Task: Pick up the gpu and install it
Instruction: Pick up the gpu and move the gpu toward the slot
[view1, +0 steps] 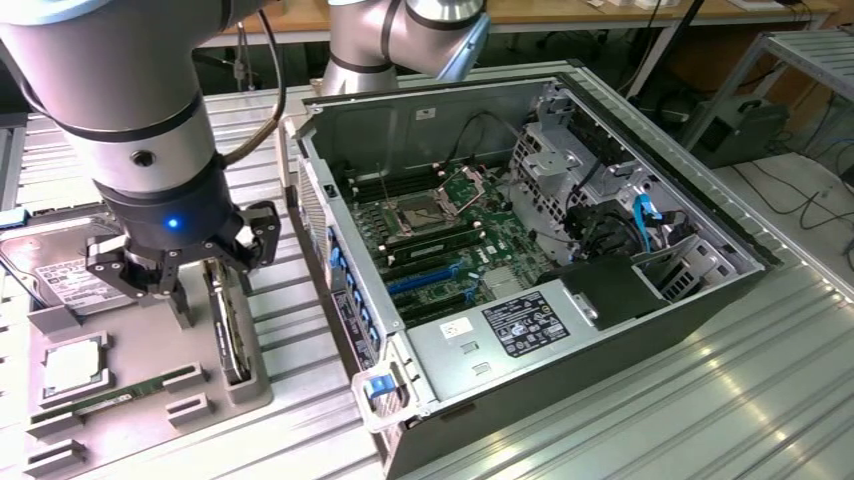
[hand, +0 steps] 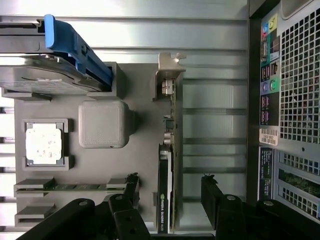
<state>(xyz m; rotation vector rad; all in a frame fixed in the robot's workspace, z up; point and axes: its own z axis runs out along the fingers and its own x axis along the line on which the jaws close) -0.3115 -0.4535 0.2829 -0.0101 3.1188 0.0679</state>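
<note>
1. My gripper (view1: 198, 292) (hand: 170, 178): jaws wide open, holding nothing. It hangs low over the grey tray (view1: 147, 345) (hand: 137, 150).
2. The gpu (view1: 230, 335) (hand: 165, 200) is right between my fingers (hand: 131, 187). It stands on edge in its tray slot w/ a clear gap on each side, so no contact. Black face, and its silver end bracket (hand: 169, 70) is at the end farthest from my fingers.
3. Nearest on the side away from the PC is the memory stick (view1: 120, 393) (hand: 70, 186). It stands on edge in its holder, just beside one finger.
4. A bit further on that side are a grey square block (hand: 102, 124) and the CPU (view1: 74, 365) (hand: 45, 145), which lies flat in its own pocket.
5. Beyond those is the hard drive (view1: 60, 275) (hand: 35, 75) w/ a blue carrier (hand: 75, 50), at the tray's far corner from me.
6. On the other side, to the exterior view's right of the gripper, is the PC case (view1: 587, 330) (hand: 290, 100). It lies on its side w/ the panel off and the motherboard (view1: 441, 250) exposed. Its rear ports and vent grille face my side.
7. The ribbed metal tabletop (view1: 694, 400) (hand: 210, 30) carries both tray and case, w/ a strip of it bare between them.
</note>
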